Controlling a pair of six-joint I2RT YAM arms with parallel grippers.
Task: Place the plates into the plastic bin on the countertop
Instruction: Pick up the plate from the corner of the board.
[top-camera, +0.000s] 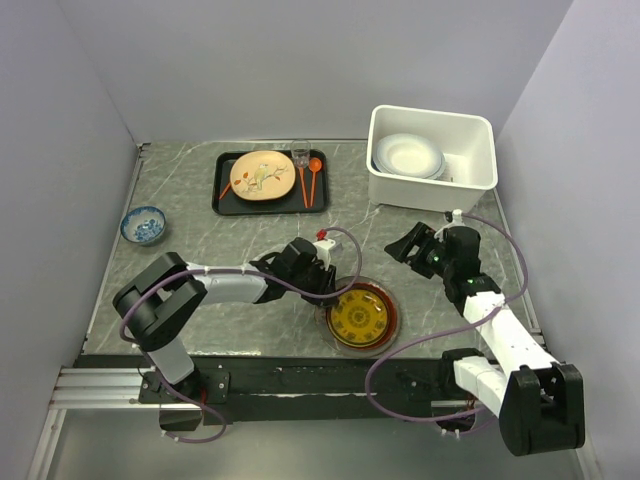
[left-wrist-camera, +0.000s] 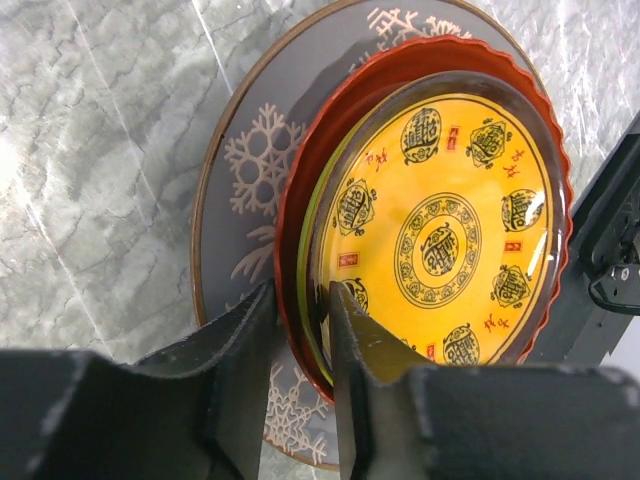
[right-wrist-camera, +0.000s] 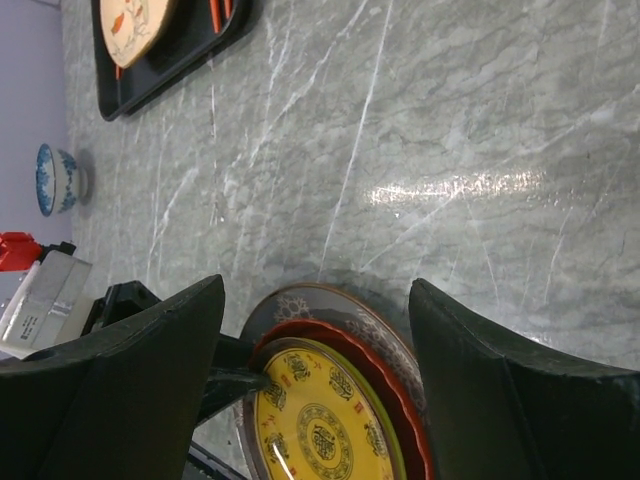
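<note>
A stack of plates lies near the front of the countertop (top-camera: 200, 260). A gold-patterned plate (top-camera: 360, 315) (left-wrist-camera: 440, 230) tops it, over a lime green one, a red-brown one (left-wrist-camera: 325, 135) and a grey snowflake plate (left-wrist-camera: 250, 170). My left gripper (top-camera: 325, 285) (left-wrist-camera: 300, 295) is closing on the stack's left rim. One finger (left-wrist-camera: 230, 350) is outside the red-brown rim and the other rests on the gold plate. My right gripper (top-camera: 405, 250) (right-wrist-camera: 317, 290) hangs open to the right of the stack, holding nothing. The white plastic bin (top-camera: 480, 130) at the back right holds pale plates (top-camera: 408, 155).
A black tray (top-camera: 225, 190) at the back centre carries a cream floral plate (top-camera: 262, 175), an orange spoon (top-camera: 314, 172) and a fork. A small blue-patterned bowl (top-camera: 143, 225) stands at the left edge. Grey walls close in both sides and the back.
</note>
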